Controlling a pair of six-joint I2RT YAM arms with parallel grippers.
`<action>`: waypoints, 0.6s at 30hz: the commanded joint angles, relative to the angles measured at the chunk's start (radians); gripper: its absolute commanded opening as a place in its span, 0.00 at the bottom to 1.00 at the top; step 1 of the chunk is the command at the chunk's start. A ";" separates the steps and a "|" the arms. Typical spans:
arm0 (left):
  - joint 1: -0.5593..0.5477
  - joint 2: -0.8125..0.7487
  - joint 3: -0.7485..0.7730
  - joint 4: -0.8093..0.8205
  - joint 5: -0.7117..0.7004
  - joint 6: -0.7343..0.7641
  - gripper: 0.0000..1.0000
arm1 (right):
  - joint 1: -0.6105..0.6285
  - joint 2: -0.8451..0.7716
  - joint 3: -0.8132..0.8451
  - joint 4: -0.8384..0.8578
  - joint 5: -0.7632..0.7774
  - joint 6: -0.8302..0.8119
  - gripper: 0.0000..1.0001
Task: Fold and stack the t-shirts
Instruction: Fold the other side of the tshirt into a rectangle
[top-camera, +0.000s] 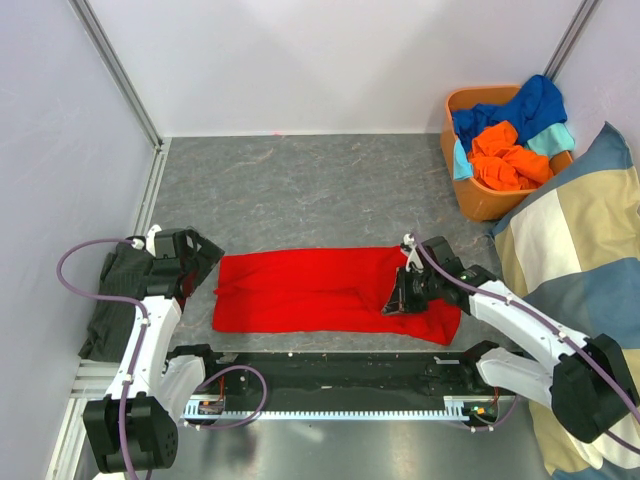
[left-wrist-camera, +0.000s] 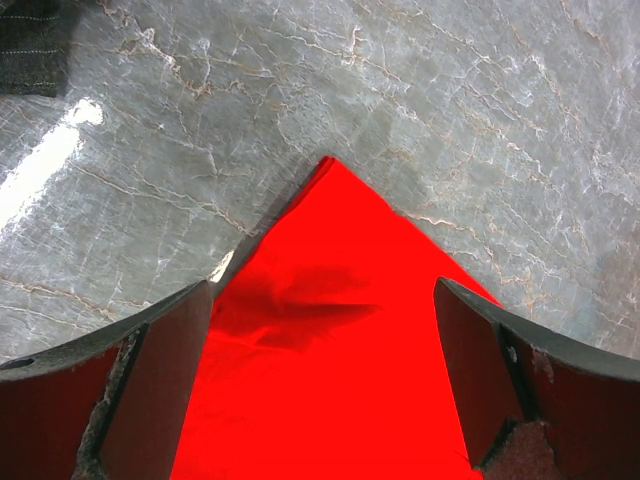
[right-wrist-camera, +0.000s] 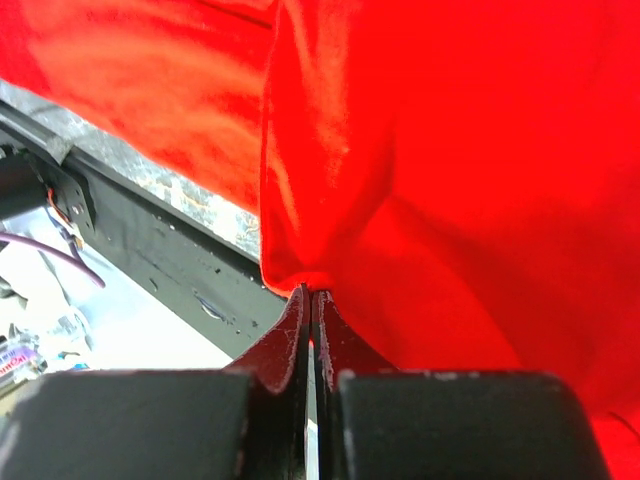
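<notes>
A red t-shirt (top-camera: 310, 290) lies as a long flat band across the table's near middle. My left gripper (top-camera: 208, 270) hovers over its left end. In the left wrist view this gripper (left-wrist-camera: 325, 385) is open, its fingers (left-wrist-camera: 160, 390) spread either side of a corner of the red t-shirt (left-wrist-camera: 340, 300) with nothing between them. My right gripper (top-camera: 393, 303) is at the shirt's right part. The right wrist view shows it (right-wrist-camera: 311, 293) shut on a pinched fold of the red t-shirt (right-wrist-camera: 450, 150). Orange (top-camera: 505, 160), blue (top-camera: 520, 108) and teal (top-camera: 553, 138) t-shirts are heaped in a basket.
The orange basket (top-camera: 478, 205) stands at the back right. A big blue-and-beige checked cushion (top-camera: 580, 260) fills the right edge. A dark folded garment (top-camera: 112, 300) lies at the left beside my left arm. The black base rail (top-camera: 330, 370) runs along the near edge.
</notes>
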 joint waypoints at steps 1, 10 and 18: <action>0.007 0.001 -0.009 0.038 0.003 -0.024 1.00 | 0.056 0.024 -0.008 0.062 0.002 0.046 0.06; 0.005 0.002 -0.024 0.044 0.003 -0.024 1.00 | 0.139 0.081 -0.014 0.098 0.004 0.057 0.41; 0.005 -0.004 -0.021 0.048 0.004 -0.013 1.00 | 0.145 0.045 0.056 0.091 0.072 0.051 0.66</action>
